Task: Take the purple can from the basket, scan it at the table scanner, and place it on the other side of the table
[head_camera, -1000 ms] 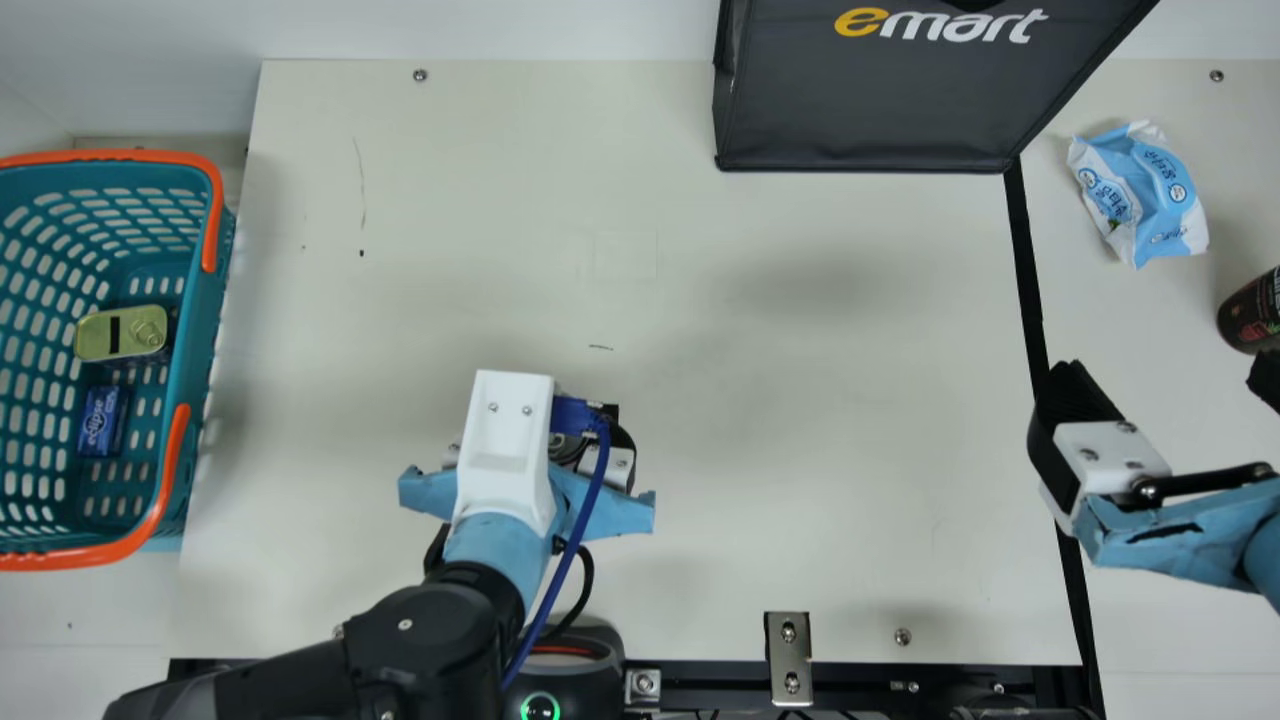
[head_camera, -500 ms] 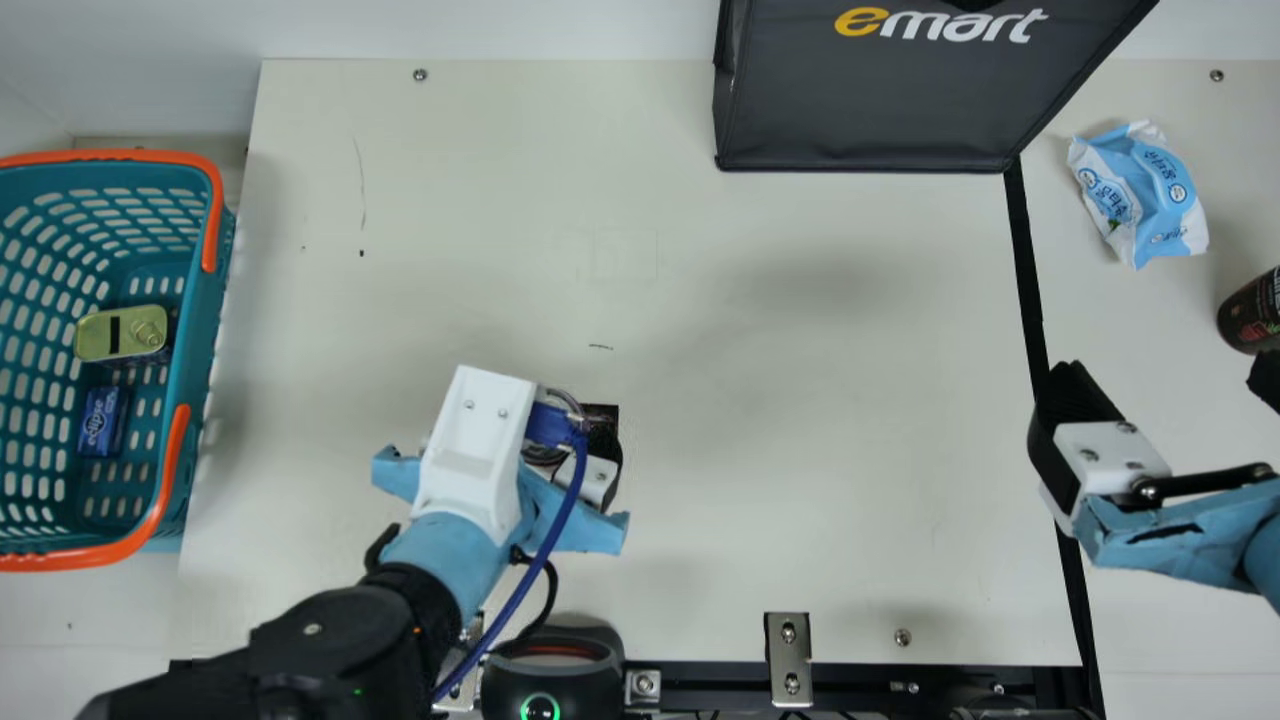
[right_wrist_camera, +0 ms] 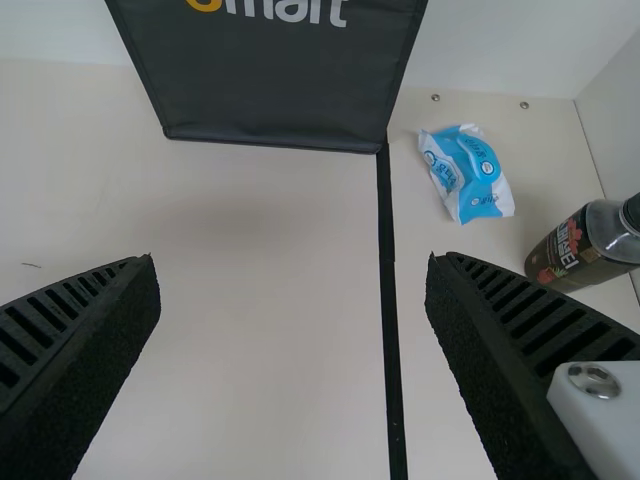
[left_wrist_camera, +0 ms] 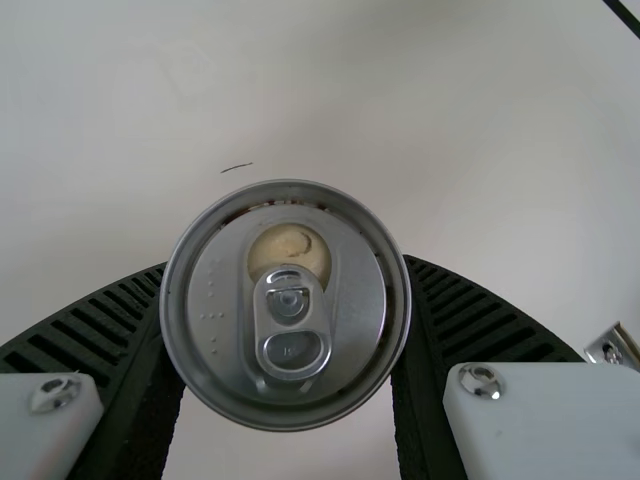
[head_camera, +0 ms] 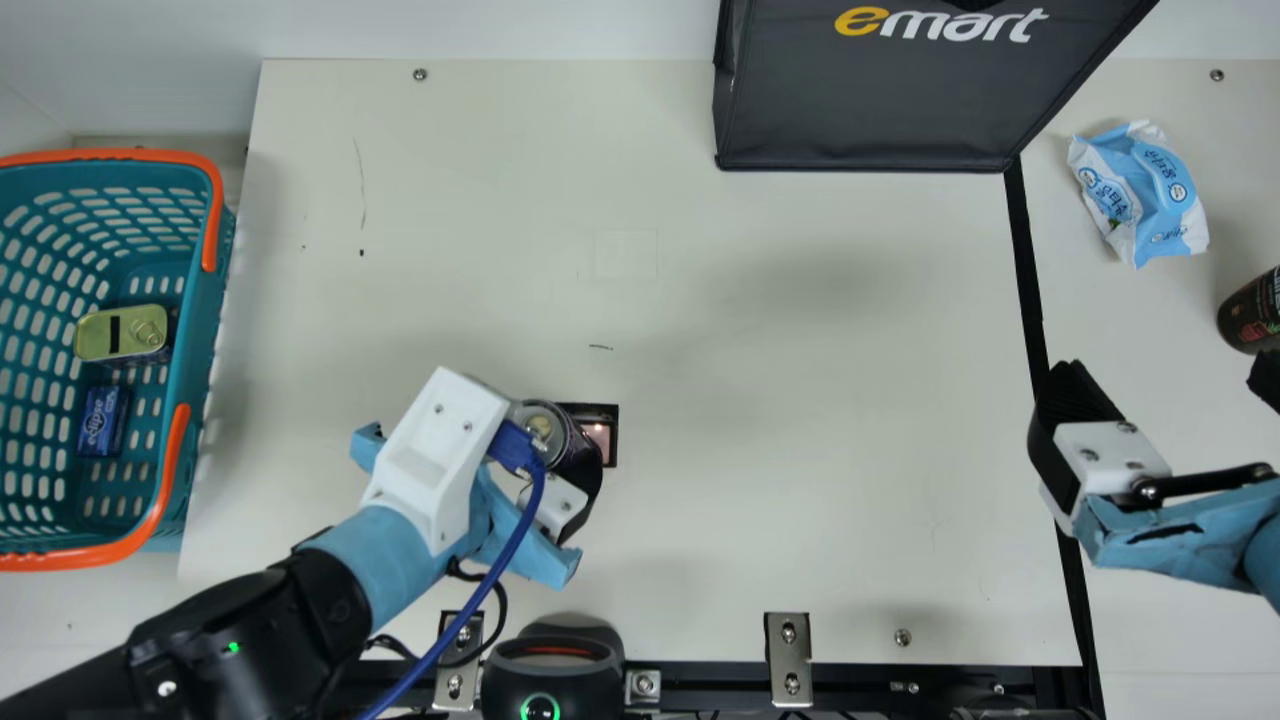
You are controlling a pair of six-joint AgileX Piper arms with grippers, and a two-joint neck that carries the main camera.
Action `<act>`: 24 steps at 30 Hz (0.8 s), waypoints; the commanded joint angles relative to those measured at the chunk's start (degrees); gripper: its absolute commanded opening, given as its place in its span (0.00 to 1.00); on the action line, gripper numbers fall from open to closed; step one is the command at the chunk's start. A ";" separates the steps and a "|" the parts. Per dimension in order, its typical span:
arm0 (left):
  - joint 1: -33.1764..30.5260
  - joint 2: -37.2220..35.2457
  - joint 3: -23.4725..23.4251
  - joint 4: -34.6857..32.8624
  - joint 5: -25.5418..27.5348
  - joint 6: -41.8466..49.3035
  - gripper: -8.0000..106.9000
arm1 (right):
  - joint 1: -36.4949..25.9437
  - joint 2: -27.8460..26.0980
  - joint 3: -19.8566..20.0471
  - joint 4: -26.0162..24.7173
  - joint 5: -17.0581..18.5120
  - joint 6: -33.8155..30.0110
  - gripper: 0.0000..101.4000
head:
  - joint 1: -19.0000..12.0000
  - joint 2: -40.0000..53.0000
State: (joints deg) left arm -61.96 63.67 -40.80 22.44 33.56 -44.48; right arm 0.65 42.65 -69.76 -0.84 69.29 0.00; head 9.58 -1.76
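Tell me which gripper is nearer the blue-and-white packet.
Right. In the main view, the right gripper is just below the packet; the left gripper, holding the can, is far to its left.

Lettering — on bag point(head_camera: 860, 115), packet point(head_camera: 1140, 195), bottle point(right_wrist_camera: 562, 250), box point(head_camera: 103, 421).

Gleaming metal tops the purple can point(left_wrist_camera: 220, 320); the desk point(head_camera: 800, 420) looks smooth and matt, the basket point(head_camera: 203, 335) plastic, the black bag point(head_camera: 860, 105) dull cloth.

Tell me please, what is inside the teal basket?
The basket holds a gold-topped tin and a small blue pack; whatever may lie beneath them is covered.
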 commanded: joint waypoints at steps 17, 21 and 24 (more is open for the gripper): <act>7.88 -3.55 -1.14 -27.63 1.86 50.96 0.00 | 0.00 0.00 0.00 0.00 0.00 0.00 0.94 | -1.66 0.18; 10.74 -3.31 -1.81 -32.97 3.11 60.25 0.00 | 0.00 0.00 0.00 0.00 0.00 0.00 0.94 | -1.66 0.18; 13.10 -2.85 -2.34 -36.75 4.06 66.66 0.00 | 0.00 0.00 0.00 0.00 0.00 0.00 0.94 | -1.66 0.18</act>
State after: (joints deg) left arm -50.10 60.71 -43.03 -11.19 37.37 13.15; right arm 0.65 42.65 -69.76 -0.84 69.29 0.00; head 9.58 -1.76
